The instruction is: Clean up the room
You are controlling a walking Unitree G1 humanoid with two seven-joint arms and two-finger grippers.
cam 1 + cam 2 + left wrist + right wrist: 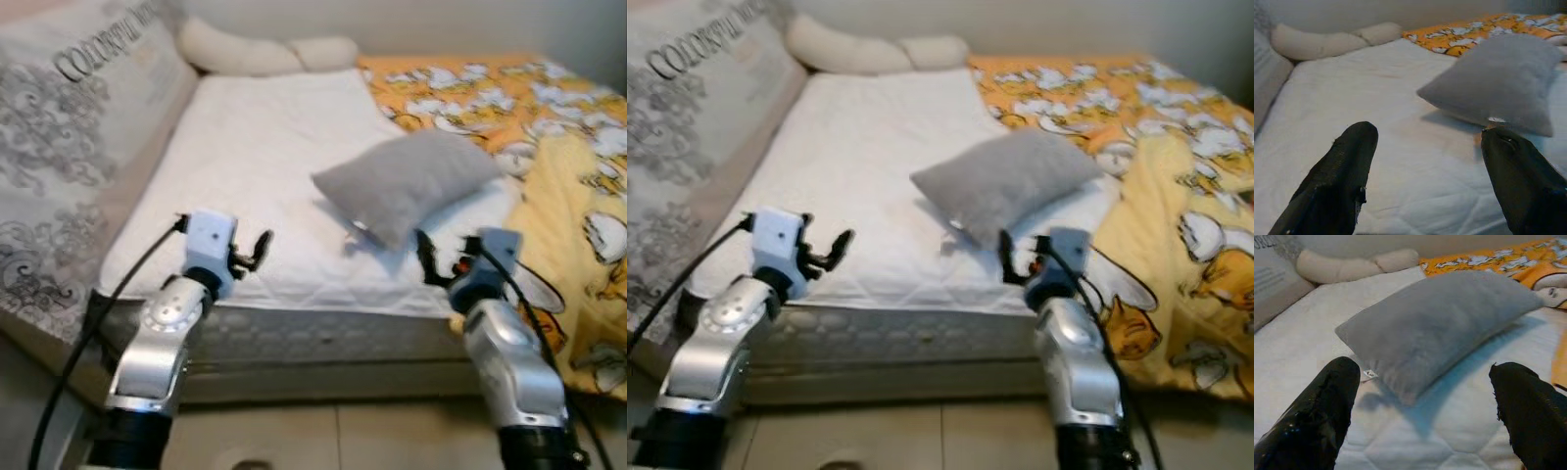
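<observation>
While both silver arms are reaching forward over the near edge of the bed, the right gripper [1420, 411] is hanging just short of the grey pillow [411, 181], its two black fingers [1312, 416] spread wide apart and grasping nothing. The left gripper [1425, 181] is hovering over bare sheet further to the robot's left, its fingers [1334, 181] likewise released and standing wide, with nothing between them. Both forearms are angling up from the bottom of the head views, black cables trailing back from each wrist.

The grey pillow is lying flat on the white quilted mattress [255, 166], turned at a slant, one corner pointing towards the right gripper and a small white tag [1369, 374] showing at that corner. Its cover is looking soft and slightly fuzzy, its shape plump and rectangular. The mattress surface is showing faint stitched diamond quilting.

Just beyond the pillow, on the robot's right, an orange and yellow blanket [568, 147] printed with cartoon figures is covering that side of the bed and spilling over the near edge. A long cream bolster [245, 51] is curving along the far end against the wall. A pale panel with grey scrollwork and lettering [69, 127] is leaning along the bed's left side.
</observation>
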